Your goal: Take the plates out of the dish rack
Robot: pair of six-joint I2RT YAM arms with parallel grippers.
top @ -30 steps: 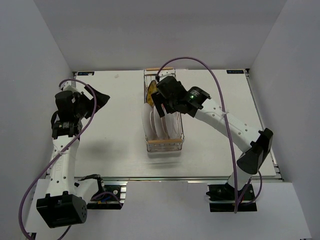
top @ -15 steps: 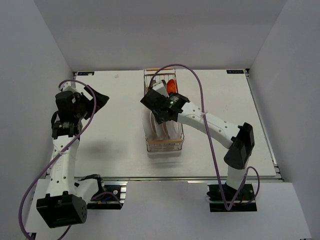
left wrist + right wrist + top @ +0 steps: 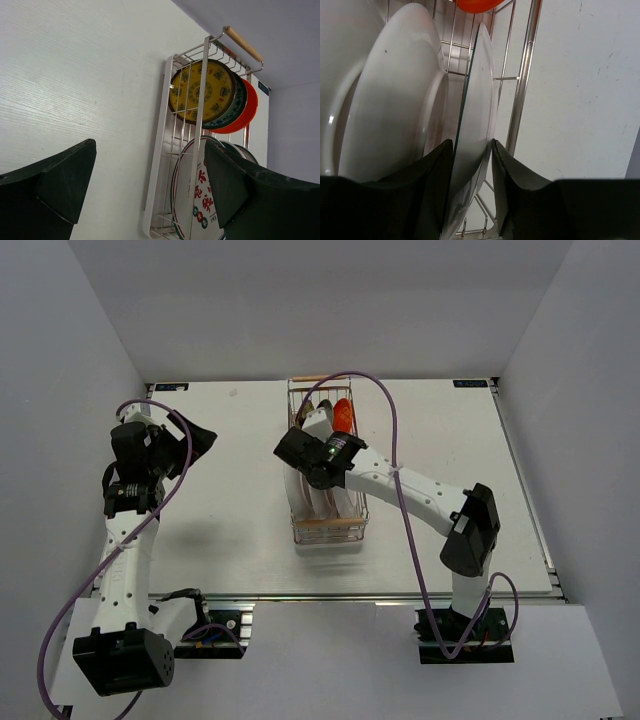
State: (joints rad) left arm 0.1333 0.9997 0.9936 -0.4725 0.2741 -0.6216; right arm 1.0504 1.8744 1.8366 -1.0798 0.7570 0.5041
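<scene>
The dish rack (image 3: pixel 328 527) stands in the middle of the table, its wire wall (image 3: pixel 522 90) close by in the right wrist view. Upright in it are small yellow (image 3: pixel 200 92), grey-blue (image 3: pixel 241 97) and orange (image 3: pixel 252 107) plates at the far end. The larger white plates (image 3: pixel 322 495) fill the near end. My right gripper (image 3: pixel 300 452) reaches down into the rack's right side. Its jaws (image 3: pixel 472 142) are shut on the rim of the teal-rimmed plate (image 3: pixel 479 100), one finger on each face. Another white plate (image 3: pixel 395 100) stands beside it. My left gripper (image 3: pixel 200 438) hangs open to the rack's left, holding nothing (image 3: pixel 149 147).
Bare white table (image 3: pixel 230 500) lies to the left of the rack and more (image 3: pixel 440 430) to its right. Grey walls close in the table at the back and on both sides. The right arm's purple cable (image 3: pixel 395 440) arcs over the rack.
The right arm swung left and down into the rack. Its jaws closed from wide open onto the teal-rimmed plate's rim. The left arm stayed still.
</scene>
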